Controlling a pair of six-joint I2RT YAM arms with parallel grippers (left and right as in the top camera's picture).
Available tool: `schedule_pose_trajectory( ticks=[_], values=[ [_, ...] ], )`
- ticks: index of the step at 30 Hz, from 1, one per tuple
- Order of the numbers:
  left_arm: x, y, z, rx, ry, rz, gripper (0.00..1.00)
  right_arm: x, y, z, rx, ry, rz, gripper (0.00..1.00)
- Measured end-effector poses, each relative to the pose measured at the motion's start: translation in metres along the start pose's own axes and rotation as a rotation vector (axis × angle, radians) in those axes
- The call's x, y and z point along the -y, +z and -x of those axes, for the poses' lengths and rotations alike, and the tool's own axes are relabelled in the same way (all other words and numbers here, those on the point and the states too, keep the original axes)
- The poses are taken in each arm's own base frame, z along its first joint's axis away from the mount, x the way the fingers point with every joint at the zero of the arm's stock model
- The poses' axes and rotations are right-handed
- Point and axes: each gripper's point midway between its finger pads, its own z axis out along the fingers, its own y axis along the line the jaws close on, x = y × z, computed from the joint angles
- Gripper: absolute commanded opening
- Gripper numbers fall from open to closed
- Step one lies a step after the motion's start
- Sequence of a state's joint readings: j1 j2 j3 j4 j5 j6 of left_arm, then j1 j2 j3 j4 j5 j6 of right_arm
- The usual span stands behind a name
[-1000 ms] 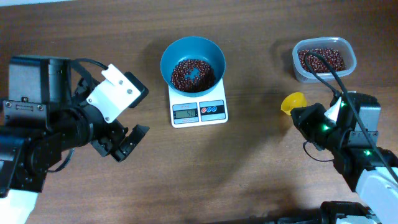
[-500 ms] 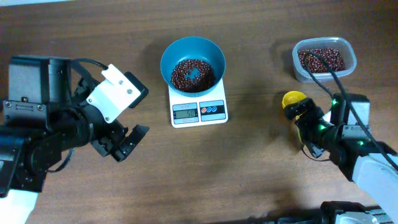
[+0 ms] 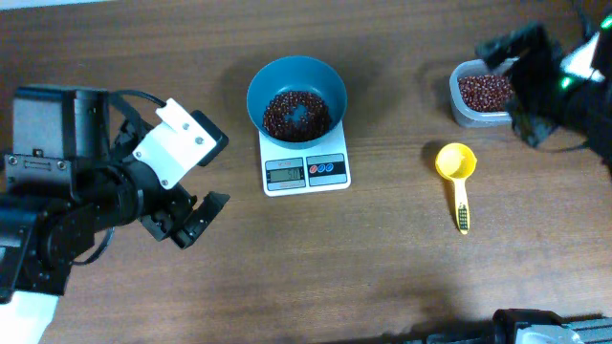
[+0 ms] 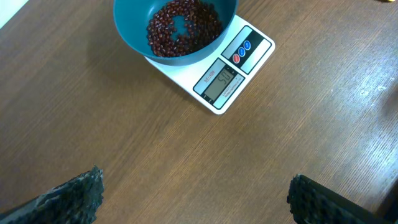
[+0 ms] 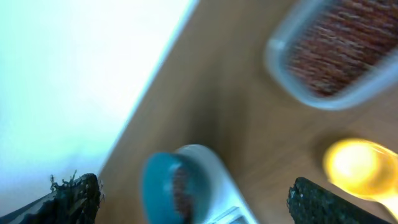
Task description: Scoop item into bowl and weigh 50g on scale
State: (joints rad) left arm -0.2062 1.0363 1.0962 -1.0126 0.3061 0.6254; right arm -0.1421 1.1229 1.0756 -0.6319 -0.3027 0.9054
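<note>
The teal bowl (image 3: 330,86) (image 4: 130,37) stands on the white scale (image 3: 306,170) (image 4: 230,81) and holds a layer of dark red-brown beans (image 3: 295,113) (image 4: 183,25). A yellow scoop (image 3: 456,172) (image 5: 357,165) lies free on the table right of the scale, bowl end up. My right gripper (image 3: 513,88) (image 5: 196,199) hangs open and empty over the clear tub, raised off the table, its view blurred. My left gripper (image 3: 196,220) (image 4: 196,202) stands open and empty at the left, well short of the scale.
A clear tub (image 3: 457,96) (image 5: 280,68) with more beans (image 3: 483,91) sits at the back right, partly under my right arm. The bowl (image 5: 155,183) and scale (image 5: 214,180) show blurred low in the right wrist view.
My right gripper opened and let go of the yellow scoop, which now lies on the table. The right arm then lifted and swung back to the tub. The left arm has not moved.
</note>
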Motion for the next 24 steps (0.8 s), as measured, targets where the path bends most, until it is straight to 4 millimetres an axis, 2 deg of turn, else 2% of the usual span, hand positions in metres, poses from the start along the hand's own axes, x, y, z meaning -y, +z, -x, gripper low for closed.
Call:
schedule_pose_trajectory(
  ticks=[1,2,5,7,10,12,14,17,19,20,24],
  values=[
    [0.000,0.000,0.000,0.000,0.000,-0.001,0.99,-0.020,-0.007,0.002,-0.007,-0.036,0.072,0.99],
    [0.000,0.000,0.000,0.000,0.000,-0.001,0.99,-0.023,-0.008,-0.001,-0.021,-0.044,0.086,0.99],
    [0.000,0.000,0.000,0.000,0.000,0.000,0.99,-0.022,-0.006,-0.009,-0.067,-0.050,0.095,0.99],
    [0.000,0.000,0.000,0.000,0.000,0.000,0.99,-0.014,-0.005,-0.020,-0.119,-0.049,0.066,0.99],
    [0.000,0.000,0.000,0.000,0.000,0.000,0.99,-0.021,-0.006,-0.019,-0.102,-0.394,0.118,0.99],
    [0.000,0.000,0.000,0.000,0.000,-0.001,0.99,-0.023,-0.014,-0.026,-0.102,-0.585,0.140,0.99],
    [0.000,0.000,0.000,0.001,0.000,0.000,0.99,-0.030,-0.031,-0.043,-0.104,-0.746,0.174,0.99],
    [0.000,0.000,0.000,0.001,0.000,0.001,0.99,-0.045,-0.077,-0.075,-0.010,-0.948,0.238,0.99],
    [0.000,0.000,0.000,-0.001,-0.001,-0.001,0.99,-0.029,-0.103,-0.088,0.092,-1.011,0.252,0.99],
    [0.000,0.000,0.000,0.000,0.000,0.000,0.99,-0.018,-0.106,-0.091,0.126,-1.021,0.249,0.99],
    [0.000,0.000,0.000,0.001,0.000,0.000,0.99,0.020,-0.090,-0.103,0.292,-1.045,0.305,0.99]
  ],
)
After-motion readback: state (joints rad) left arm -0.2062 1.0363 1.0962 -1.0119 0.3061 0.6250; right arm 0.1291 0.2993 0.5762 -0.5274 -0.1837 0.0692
